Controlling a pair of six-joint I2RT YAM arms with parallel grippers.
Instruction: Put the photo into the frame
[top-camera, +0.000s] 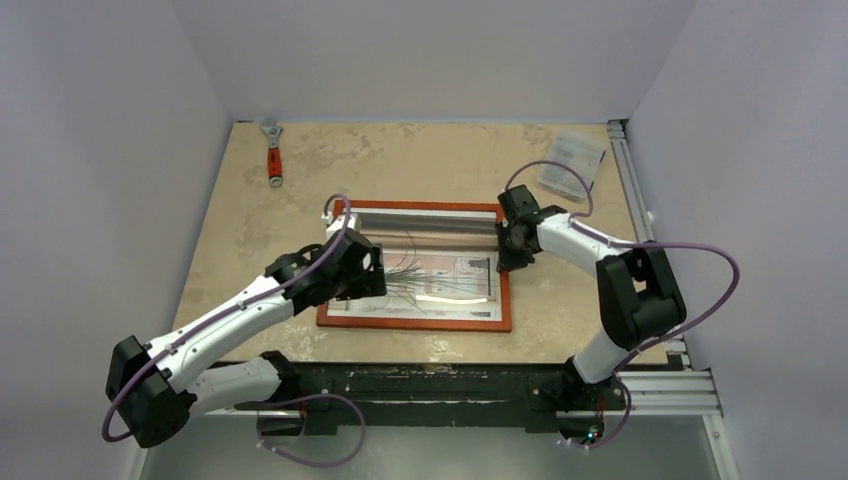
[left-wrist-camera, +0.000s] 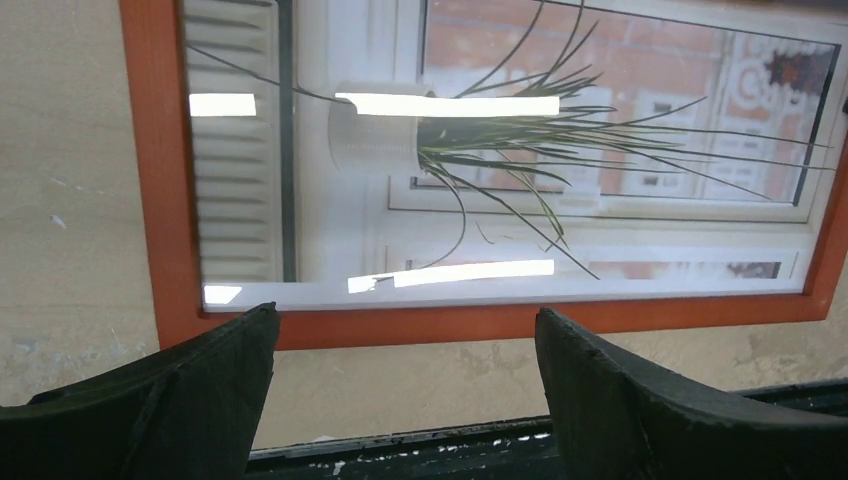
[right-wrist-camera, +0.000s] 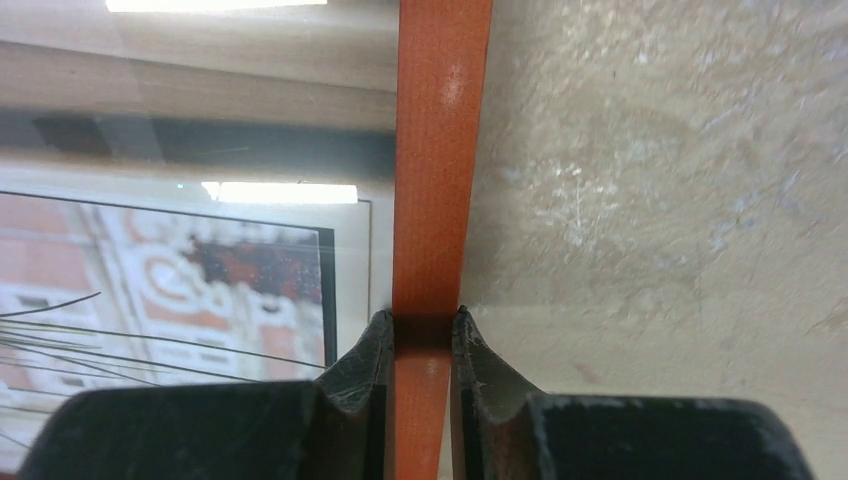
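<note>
We hold our left pincer (left-wrist-camera: 405, 318) wide open above the glossy rectangular plant photo (top-camera: 455, 278), which lies inside the thin orange-brown wooden frame (top-camera: 415, 323) at the middle of the beige tabletop (top-camera: 420, 160); our right pincer (right-wrist-camera: 422, 322) clamps the frame's right rail.

Running the tally now: one table (top-camera: 440, 150), that's the lot for surfaces. One frame (top-camera: 417, 324), orange-brown, and one photo (top-camera: 455, 275), the only print anywhere. One wrench (top-camera: 273, 155) with a red handle, just the single tool. One clear plastic box (top-camera: 572, 162). Arms, two: a left arm (top-camera: 230, 322) and a right arm (top-camera: 590, 245). Grippers, two as well, left gripper (left-wrist-camera: 405, 330) and right gripper (right-wrist-camera: 420, 325). Black fingers (left-wrist-camera: 200, 390), two on each, four altogether.
</note>
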